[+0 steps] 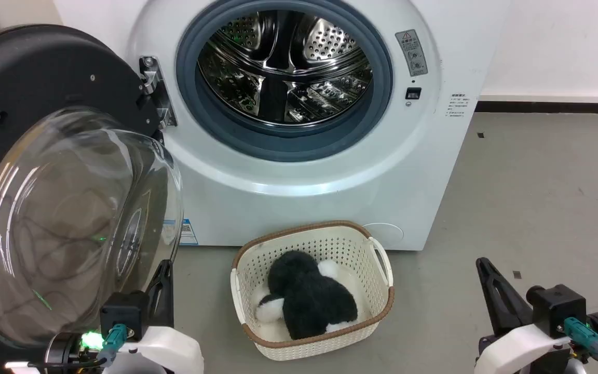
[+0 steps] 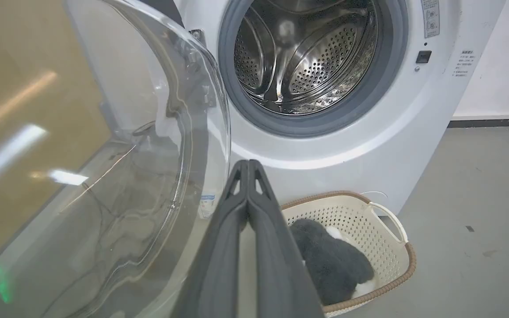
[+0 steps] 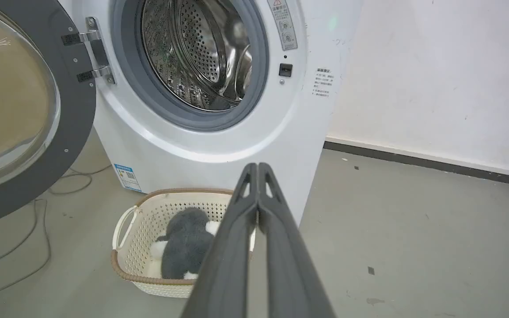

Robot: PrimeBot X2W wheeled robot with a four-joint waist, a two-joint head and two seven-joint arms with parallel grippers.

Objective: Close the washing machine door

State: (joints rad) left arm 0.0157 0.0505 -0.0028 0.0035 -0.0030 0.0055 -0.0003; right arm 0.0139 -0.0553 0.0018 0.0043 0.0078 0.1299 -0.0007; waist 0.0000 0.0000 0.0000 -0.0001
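The white washing machine (image 1: pixel 299 187) stands ahead with its porthole uncovered, grey gasket and steel drum (image 1: pixel 283 65) showing. Its door (image 1: pixel 44 78), a black disc with a clear bulging glass bowl (image 1: pixel 70 223), hangs swung wide open on the left hinge, inner side toward me. My left gripper (image 1: pixel 165 267) sits low at the bowl's right edge, fingers pressed together and empty, as the left wrist view confirms with the left gripper (image 2: pixel 248 162) beside the glass bowl (image 2: pixel 148 154). My right gripper (image 1: pixel 482 262) waits low right, shut and empty, far from the door (image 3: pixel 29 110); the right gripper (image 3: pixel 258 165) faces the machine.
A cream perforated basket (image 1: pixel 377 254) holding a black-and-white plush toy (image 1: pixel 304 296) stands on the grey floor right in front of the machine. Cables (image 3: pixel 38 247) lie on the floor under the open door. A white wall with a dark skirting (image 3: pixel 413 161) runs to the right.
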